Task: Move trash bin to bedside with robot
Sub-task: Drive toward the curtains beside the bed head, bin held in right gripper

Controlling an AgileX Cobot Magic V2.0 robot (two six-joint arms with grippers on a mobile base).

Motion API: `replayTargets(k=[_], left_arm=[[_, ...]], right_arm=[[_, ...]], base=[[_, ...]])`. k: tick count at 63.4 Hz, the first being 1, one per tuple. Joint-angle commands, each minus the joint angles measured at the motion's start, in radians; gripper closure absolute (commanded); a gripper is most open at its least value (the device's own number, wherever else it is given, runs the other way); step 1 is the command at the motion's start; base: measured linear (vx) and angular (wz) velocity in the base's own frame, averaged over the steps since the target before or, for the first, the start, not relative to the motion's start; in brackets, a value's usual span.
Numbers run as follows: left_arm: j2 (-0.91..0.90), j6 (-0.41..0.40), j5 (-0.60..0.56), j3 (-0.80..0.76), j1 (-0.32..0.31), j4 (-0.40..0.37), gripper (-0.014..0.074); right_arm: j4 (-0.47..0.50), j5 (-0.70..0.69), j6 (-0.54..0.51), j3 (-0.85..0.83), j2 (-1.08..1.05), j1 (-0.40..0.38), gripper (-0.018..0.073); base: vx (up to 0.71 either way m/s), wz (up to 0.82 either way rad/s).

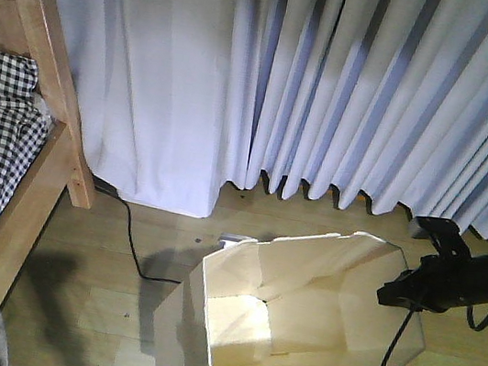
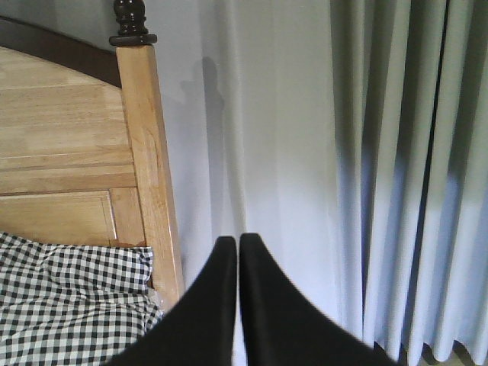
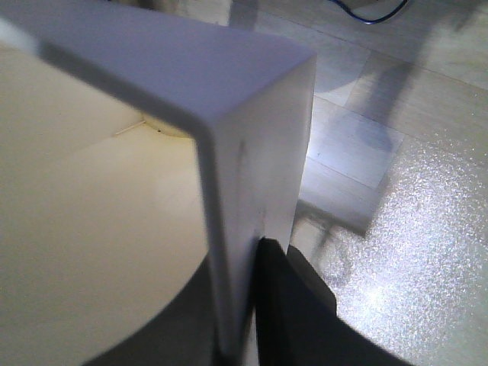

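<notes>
In view are one trash bin (image 1: 331,280), one bed (image 1: 6,234), one floor cable (image 1: 132,232) and one black arm (image 1: 480,276).

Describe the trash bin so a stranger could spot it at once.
Start at the long pale curtains and look down to the wooden floor. The trash bin stands there, right of the bed. It alone is white, open-topped, with folded, faceted walls.

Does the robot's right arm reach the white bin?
Yes, it looks so: the right gripper sits at the rim of the trash bin, and its wrist camera shows the thin wall pinched between its fingers.
</notes>
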Motion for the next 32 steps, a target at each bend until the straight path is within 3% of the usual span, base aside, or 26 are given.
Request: replayTargets(k=[1, 32], left_arm=[[-0.014, -0.014, -0.075, 0.012, -0.006, -0.009, 0.0603], [-0.014, -0.014, -0.075, 0.012, -0.006, -0.009, 0.0603]], right_arm=[[0.078, 0.222, 0.014, -0.01, -0.067, -0.001, 0.0564], [0.078, 0.222, 0.014, -0.01, -0.067, -0.001, 0.0564]], base=[[0.09, 0.0], [0.08, -0.01]])
